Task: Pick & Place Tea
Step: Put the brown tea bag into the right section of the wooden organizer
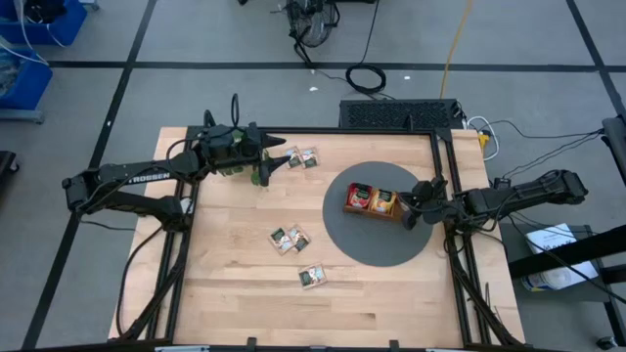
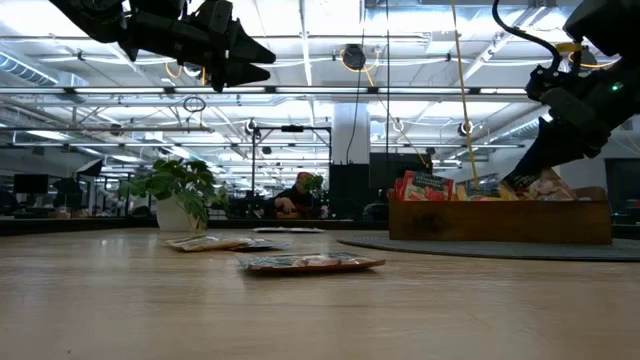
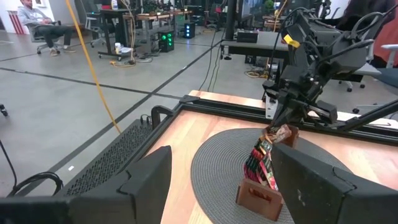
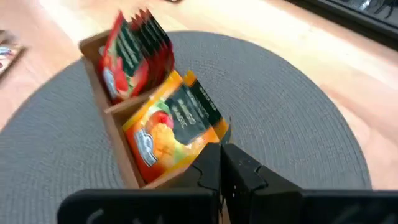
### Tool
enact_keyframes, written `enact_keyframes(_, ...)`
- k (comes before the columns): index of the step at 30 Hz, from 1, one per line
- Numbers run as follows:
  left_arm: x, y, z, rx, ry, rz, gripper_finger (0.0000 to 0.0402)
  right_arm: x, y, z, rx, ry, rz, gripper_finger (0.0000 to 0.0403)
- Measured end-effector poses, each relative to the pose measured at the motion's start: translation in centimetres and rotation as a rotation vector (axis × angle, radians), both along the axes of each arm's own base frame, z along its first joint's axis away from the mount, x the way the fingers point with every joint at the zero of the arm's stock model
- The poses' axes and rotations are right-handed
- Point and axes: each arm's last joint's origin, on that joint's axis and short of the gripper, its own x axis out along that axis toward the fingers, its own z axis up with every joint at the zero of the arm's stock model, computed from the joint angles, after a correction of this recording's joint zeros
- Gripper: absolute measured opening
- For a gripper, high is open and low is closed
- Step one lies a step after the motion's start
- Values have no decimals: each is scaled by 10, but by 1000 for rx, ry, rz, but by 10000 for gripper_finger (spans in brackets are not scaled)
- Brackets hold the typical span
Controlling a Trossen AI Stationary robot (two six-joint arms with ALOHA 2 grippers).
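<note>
The brown wooden tray (image 1: 375, 202) sits on a round grey mat (image 1: 381, 244) at the table's right. Red tea sachets (image 4: 130, 53) stand in one compartment and orange-yellow ones (image 4: 174, 124) in the middle one. A pale sachet (image 2: 548, 185) stands in the right-end compartment. My right gripper (image 4: 221, 158) is shut just above that end, with nothing visible between its fingers. More sachets lie flat on the wood at the far side (image 1: 303, 156), the middle (image 1: 290, 238) and the near side (image 1: 313, 277). My left gripper (image 3: 224, 186) hangs open and empty over the far left.
A small leafy plant in a white pot (image 2: 180, 190) stands on the table under my left gripper. A black frame rail (image 1: 445, 176) runs along the table's right side, behind the mat. Bare wood lies between the loose sachets and the near edge.
</note>
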Motion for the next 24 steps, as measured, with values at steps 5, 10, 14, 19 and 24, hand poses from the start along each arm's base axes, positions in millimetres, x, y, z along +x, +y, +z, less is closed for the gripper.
enact_keyframes(5, 0, 0, 0, 0, 0, 0, 271, -6, -1, -5, 43, 47, -36, 1)
enact_keyframes(10, 0, 0, 0, 0, 0, 0, 271, -7, 0, -6, 81, 59, -36, 1)
enact_keyframes(14, 0, 0, 0, 0, 0, 0, 271, -8, 0, -7, 86, 66, -39, 1)
enact_keyframes(19, 0, 0, 0, 0, 0, 0, 271, -6, 0, -6, 83, 61, -18, 0)
enact_keyframes(24, 0, 0, 0, 0, 0, 0, 271, 6, 5, 3, 107, -32, 144, 0)
